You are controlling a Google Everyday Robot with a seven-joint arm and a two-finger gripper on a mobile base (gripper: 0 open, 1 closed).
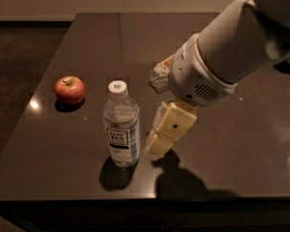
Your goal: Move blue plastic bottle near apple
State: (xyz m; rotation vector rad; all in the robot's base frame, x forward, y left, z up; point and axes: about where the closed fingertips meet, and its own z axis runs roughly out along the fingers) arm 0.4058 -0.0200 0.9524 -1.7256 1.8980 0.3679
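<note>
The blue plastic bottle [121, 124] stands upright near the front of the dark table [63, 149], with a white cap and a white-and-dark label. The red apple [69, 89] sits to its left and a little further back, about a bottle's width of table between them. My gripper [155, 111] is just right of the bottle, open and empty. Its near cream finger [168, 129] hangs close beside the bottle's lower half without touching it. The far finger is mostly hidden by the wrist.
A slimmer clear bottle [158, 79] lies on its side behind my gripper, largely covered by the arm [227, 52]. The table's front edge [135, 197] runs just below the upright bottle. Dark floor lies to the left.
</note>
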